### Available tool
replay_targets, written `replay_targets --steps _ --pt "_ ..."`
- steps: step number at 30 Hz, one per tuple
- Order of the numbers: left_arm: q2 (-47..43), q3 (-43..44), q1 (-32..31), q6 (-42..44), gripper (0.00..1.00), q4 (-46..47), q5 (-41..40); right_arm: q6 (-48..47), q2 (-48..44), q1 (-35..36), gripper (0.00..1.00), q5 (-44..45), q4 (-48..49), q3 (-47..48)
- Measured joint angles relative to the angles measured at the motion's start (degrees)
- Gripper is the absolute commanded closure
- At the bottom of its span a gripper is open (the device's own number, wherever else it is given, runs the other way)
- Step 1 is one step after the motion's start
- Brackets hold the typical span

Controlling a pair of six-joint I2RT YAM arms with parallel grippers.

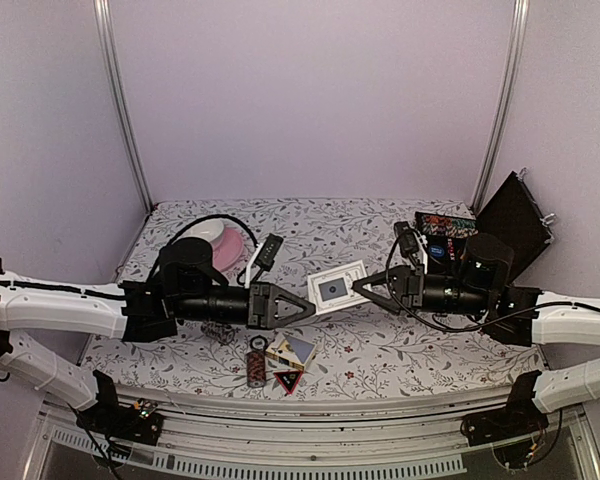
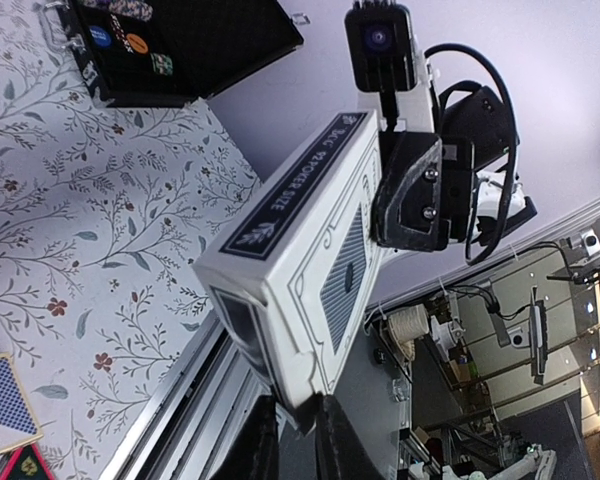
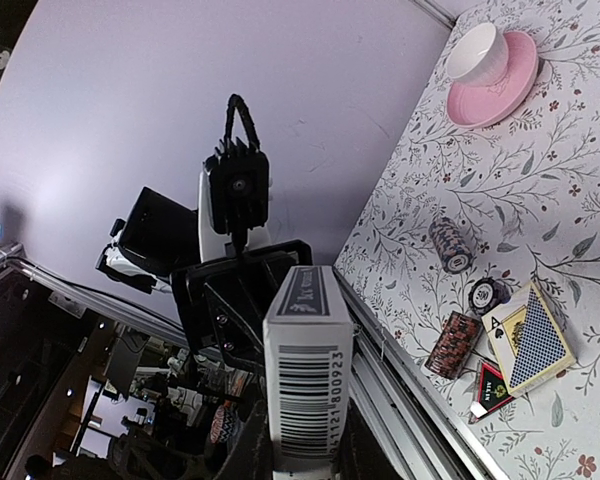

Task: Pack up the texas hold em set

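Observation:
A white boxed card deck (image 1: 338, 287) hangs in the air over the middle of the table, between both grippers. My right gripper (image 1: 360, 288) is shut on its barcode end (image 3: 308, 380). From the other side my left gripper (image 1: 308, 308) pinches the end flap of the deck (image 2: 300, 260), with the fingers (image 2: 335, 440) close together on it. The black case (image 1: 515, 225) stands open at the back right, with chips in its base (image 2: 130, 45). Near the front edge lie a chip roll (image 1: 257, 370), a second deck (image 1: 290, 350) and the red-black triangle marker (image 1: 287, 381).
A pink saucer with a white cup (image 1: 220, 245) sits at the back left. Loose chip stacks (image 3: 451, 245) and a single chip (image 3: 488, 295) lie near the table's front rail (image 1: 310, 410). Lavender walls close in the sides and the back.

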Motion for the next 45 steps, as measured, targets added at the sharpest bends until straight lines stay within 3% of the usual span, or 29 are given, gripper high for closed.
replay_targets --steps 9,22,25,29,35,39,45 --pt "0.04 0.0 0.13 0.09 0.71 1.07 0.98 0.0 1.01 -0.07 0.84 0.26 0.33 -0.26" --pt "1.31 0.0 0.22 0.07 0.67 1.42 1.07 -0.22 1.88 -0.11 0.85 0.59 0.07 -0.44" --pt "1.01 0.02 0.24 0.7 0.56 0.26 -0.13 -0.26 1.75 -0.09 0.86 1.75 -0.7 -0.44" --pt "-2.1 0.11 1.18 2.99 0.32 -6.32 -3.96 -0.81 -0.87 -1.01 0.88 6.32 -6.38 -0.44" --pt "-8.92 2.93 8.07 8.46 0.09 -20.11 -6.93 -0.96 -8.35 -10.05 0.88 16.59 -16.81 -0.44" --pt "-11.13 9.16 15.96 15.37 0.06 -30.16 -7.13 -0.87 -9.62 -17.75 0.88 23.74 -20.7 -0.42" --pt "-11.67 16.33 33.44 25.97 0.06 -40.06 -4.55 1.2 -5.55 -26.14 0.89 33.7 -22.47 -0.31"
